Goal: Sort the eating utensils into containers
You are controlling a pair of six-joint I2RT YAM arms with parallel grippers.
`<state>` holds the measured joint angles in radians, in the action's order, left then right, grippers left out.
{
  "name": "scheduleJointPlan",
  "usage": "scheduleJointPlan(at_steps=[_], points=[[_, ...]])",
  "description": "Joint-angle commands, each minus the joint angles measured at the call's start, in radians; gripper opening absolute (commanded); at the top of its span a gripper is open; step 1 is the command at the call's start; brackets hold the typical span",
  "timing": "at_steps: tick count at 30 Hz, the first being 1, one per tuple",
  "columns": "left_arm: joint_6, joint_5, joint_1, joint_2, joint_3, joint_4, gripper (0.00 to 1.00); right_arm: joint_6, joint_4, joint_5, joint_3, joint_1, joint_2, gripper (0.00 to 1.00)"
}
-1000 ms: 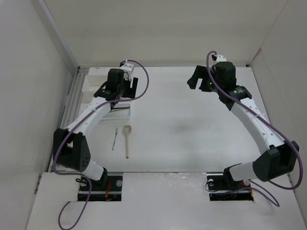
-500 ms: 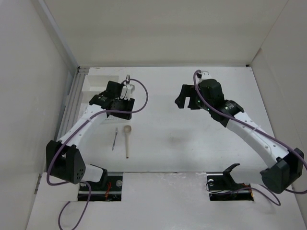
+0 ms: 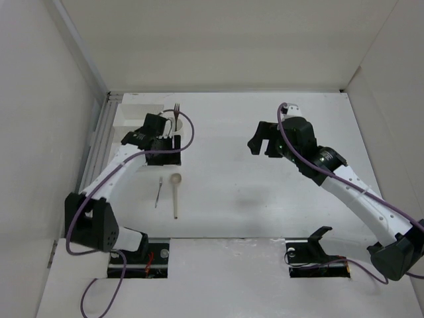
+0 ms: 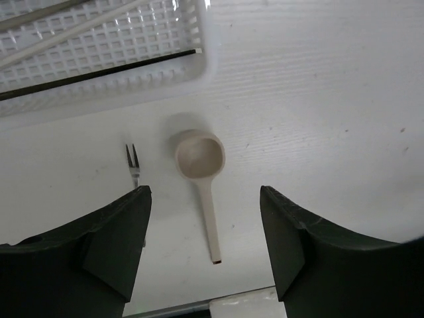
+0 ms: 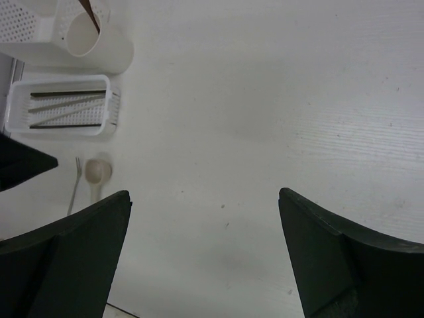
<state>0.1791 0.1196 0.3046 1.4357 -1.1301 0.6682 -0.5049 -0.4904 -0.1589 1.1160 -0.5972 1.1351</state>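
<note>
A pale wooden spoon [image 4: 199,156] and a small metal fork [image 4: 134,161] lie side by side on the table, directly under my left gripper [image 4: 204,193], which hangs open above them and holds nothing. The top view shows that spoon [image 3: 175,192], that metal fork [image 3: 158,192] and the left gripper [image 3: 164,154]. Chopsticks lie in the ribbed tray [image 5: 63,109]. A brown wooden fork [image 3: 177,108] stands in the round cup [image 5: 99,45]. My right gripper [image 5: 204,194] is open and empty over bare table at mid-right [image 3: 263,144].
The white rectangular box [image 3: 132,116] sits at the back left by the cup, close to the left wall rail [image 3: 99,132]. The table's near edge [image 3: 225,238] runs just beyond the spoon's handle. White walls enclose the table.
My left gripper has pulled back from the cup toward the near side, over the tray and spoon, and the brown fork now shows in the cup. My right gripper swung left and nearer.
</note>
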Motion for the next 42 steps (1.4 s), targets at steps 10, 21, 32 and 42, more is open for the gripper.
scheduleJointPlan(at_steps=[10, 21, 32, 42], points=[[0.263, -0.015, 0.120, -0.164, 0.263, 0.078, 0.64, -0.015, -0.042, -0.024, -0.007, -0.018, -0.006, 0.98], [0.295, -0.049, 0.120, -0.095, 0.288, -0.044, 0.64, 0.003, -0.042, -0.036, -0.016, -0.018, -0.017, 0.98], [0.306, -0.028, 0.077, 0.090, 0.288, -0.099, 0.43, 0.057, -0.051, -0.056, 0.031, 0.005, 0.026, 0.98], [0.264, -0.006, 0.068, 0.112, 0.214, -0.055, 0.00, 0.086, -0.051, -0.037, 0.059, 0.057, 0.046, 0.98]])
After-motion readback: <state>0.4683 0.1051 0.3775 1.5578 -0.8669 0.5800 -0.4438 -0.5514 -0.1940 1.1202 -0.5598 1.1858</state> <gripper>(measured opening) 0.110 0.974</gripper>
